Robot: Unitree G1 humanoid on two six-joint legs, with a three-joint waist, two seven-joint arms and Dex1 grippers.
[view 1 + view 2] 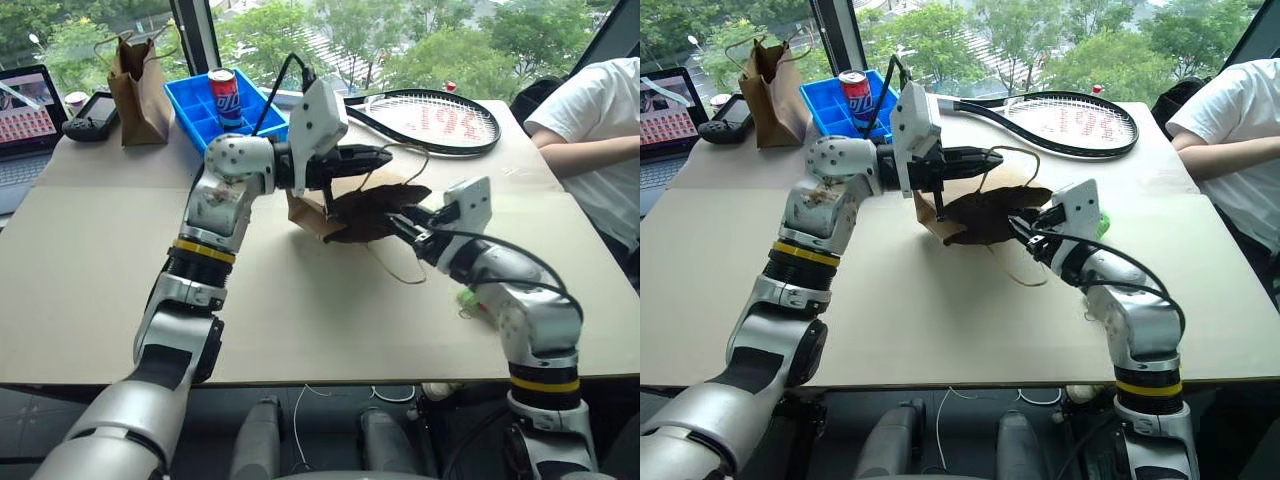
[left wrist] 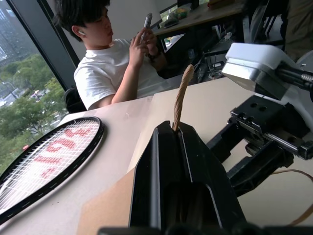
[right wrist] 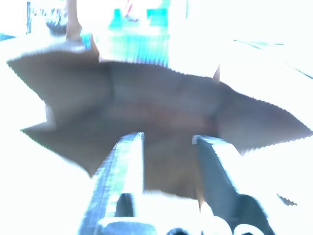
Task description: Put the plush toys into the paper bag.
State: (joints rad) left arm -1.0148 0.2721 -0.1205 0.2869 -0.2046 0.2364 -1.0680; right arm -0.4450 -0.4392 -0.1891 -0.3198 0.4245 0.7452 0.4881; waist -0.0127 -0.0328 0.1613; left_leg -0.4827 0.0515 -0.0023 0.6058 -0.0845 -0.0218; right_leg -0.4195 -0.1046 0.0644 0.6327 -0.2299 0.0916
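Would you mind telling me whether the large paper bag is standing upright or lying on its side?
On its side. The paper bag lies on the table, its mouth gaping toward the right gripper; the left gripper pinches its handle.

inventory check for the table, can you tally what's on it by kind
paper bags: 2, the wide paper bag and a smaller bag
plush toys: 2 in sight, both partly green
soda cans: 1
blue trays: 1
rackets: 1
laptops: 1
handheld devices: 1
total: 9
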